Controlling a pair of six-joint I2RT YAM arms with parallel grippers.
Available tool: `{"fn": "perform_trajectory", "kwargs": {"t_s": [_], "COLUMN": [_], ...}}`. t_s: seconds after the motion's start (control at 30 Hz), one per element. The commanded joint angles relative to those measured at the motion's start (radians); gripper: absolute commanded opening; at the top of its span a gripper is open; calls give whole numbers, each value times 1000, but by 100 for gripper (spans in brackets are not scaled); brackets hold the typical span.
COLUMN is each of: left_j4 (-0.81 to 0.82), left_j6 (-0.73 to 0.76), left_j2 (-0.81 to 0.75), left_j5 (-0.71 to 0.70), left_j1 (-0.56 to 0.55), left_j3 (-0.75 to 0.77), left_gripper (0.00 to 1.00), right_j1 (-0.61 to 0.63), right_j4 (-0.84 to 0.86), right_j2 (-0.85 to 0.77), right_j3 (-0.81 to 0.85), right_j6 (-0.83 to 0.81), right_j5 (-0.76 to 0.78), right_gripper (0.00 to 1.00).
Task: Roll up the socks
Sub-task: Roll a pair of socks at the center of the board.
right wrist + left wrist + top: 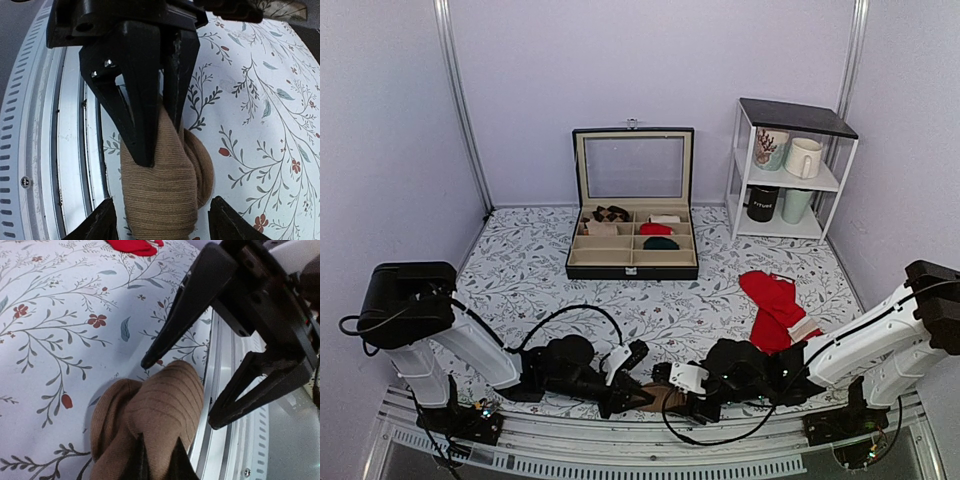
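Meanwhile, at the table's near edge, midway between the two arms, the left gripper [161,140] is clamped on the tan ribbed socks [160,200], pinning a bunched, partly curled end against the floral cloth [260,125] beside the metal rail [70,150]. The right gripper [179,392] is spread wide around the same bundle, apparently poised to help turn it. Rolling looks begun, not finished; red socks [775,305] lie farther right.

Socks [658,399]: near edge of table [540,262], between left gripper [162,142] and right gripper [180,392].
Case [633,262]: centre rear.
Shelf [790,170]: right of case.
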Motion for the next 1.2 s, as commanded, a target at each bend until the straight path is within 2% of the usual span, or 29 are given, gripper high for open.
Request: {"fn": "perform_trajectory", "kwargs": {"t_s": [0.0, 0.23, 0.5, 0.63, 0.67, 0.73, 0.83, 0.9, 1.03, 1.17], "left_j4": [-346, -339, -335, -342, -343, -349, -368, -376, -371, -308], "left_j6": [-2, -1, 0, 14, 23, 48, 83, 100, 132, 173], "left_j2": [93, 103, 106, 89, 74, 18, -102, -194, -354, -440], "left_j5": [4, 10, 3, -29, -42, -73, -137, -177, -282, -374], "left_j1": [5, 8, 8, 8, 8, 6, -1, -13, -77, -125], "left_j3": [-53, -52, -47, -38, -39, -42, -64, -88, -147, -187], "left_gripper": [0, 0, 0, 2, 11, 37, 64, 69, 71, 71], "right_j1": [15, 44, 44, 41, 36, 17, -6, -29, -76, -104], "right_j4": [33, 63, 45, 0, -19, -54, -119, -167, -280, -407], "right_j2": [49, 92, 148, 171, 175, 181, 186, 189, 202, 252], "right_j3": [28, 40, 55, 64, 66, 72, 86, 99, 149, 222], "right_j6": [10, 65, 139, 190, 206, 228, 254, 267, 277, 267], "right_j5": [-9, -17, -40, -86, -104, -164, -238, -274, -366, -454], "right_gripper": [63, 57, 34, 29, 28, 26, 26, 25, 25, 25]}}
